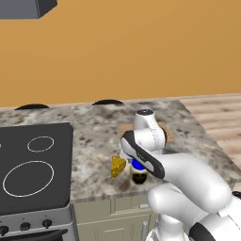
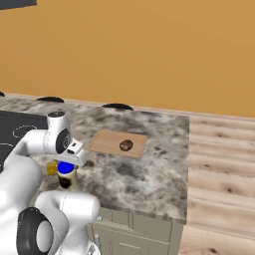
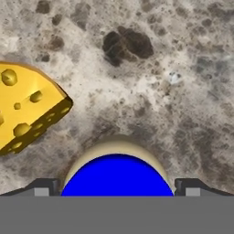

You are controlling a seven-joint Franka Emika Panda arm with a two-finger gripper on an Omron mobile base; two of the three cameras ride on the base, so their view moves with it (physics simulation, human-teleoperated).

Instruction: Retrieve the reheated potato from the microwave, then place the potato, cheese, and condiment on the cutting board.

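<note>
The condiment jar (image 2: 65,178) stands near the counter's front edge, its blue lid (image 3: 117,176) directly under my hand. My gripper (image 3: 117,188) is closed on the jar, one fingertip (image 3: 43,187) against each side of it. The yellow cheese (image 3: 27,112) wedge lies on the counter just left of the jar, also seen as cheese (image 1: 117,166) beside the arm. The potato (image 2: 126,145) rests on the cutting board (image 2: 107,142), farther back on the counter. In the left base view the arm covers most of the cutting board (image 1: 168,134). The microwave is out of view.
A black stovetop (image 1: 33,164) takes up the counter's left part. The speckled stone counter (image 2: 149,174) ends at its right edge above wooden floor (image 2: 219,164). Beige cabinet fronts (image 2: 129,234) run below the front edge.
</note>
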